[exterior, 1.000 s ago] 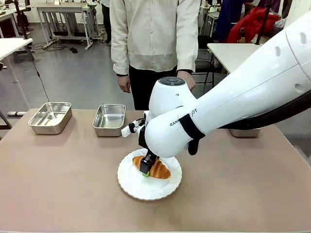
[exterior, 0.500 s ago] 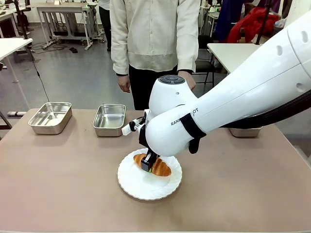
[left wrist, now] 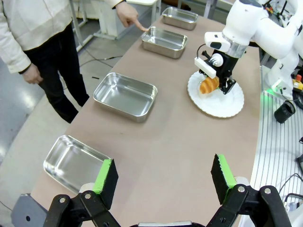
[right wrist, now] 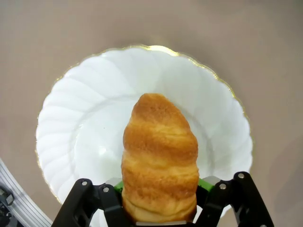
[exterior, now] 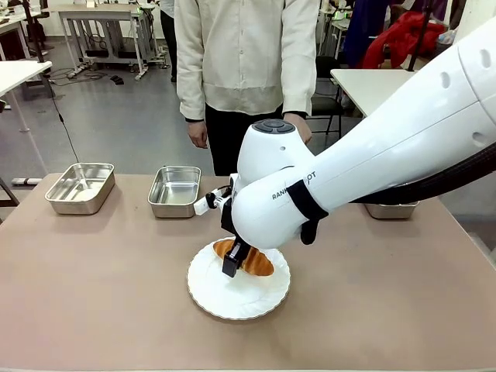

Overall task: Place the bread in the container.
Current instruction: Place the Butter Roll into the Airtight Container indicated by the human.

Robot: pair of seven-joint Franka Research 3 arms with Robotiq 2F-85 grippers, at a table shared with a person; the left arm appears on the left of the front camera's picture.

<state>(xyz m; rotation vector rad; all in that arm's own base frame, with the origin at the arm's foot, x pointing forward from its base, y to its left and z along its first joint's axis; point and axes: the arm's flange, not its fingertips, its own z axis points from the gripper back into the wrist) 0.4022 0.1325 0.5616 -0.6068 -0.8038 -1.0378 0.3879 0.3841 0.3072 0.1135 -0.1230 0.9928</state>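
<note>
The right arm reaches across the table [exterior: 93,310], and its right gripper [right wrist: 160,208] is clamped on the bread [right wrist: 160,158], the croissant pinched between the green pads and still resting on the white plate [right wrist: 85,127] directly beneath. The grip looks done; the lift, carry and drop remain. Beyond the gripper, toward the person, the pointed-at container [left wrist: 164,41] sits empty, the person's hand [left wrist: 129,13] at its rim. The left gripper [left wrist: 163,182] hovers wide open and empty, well away from the plate.
</note>
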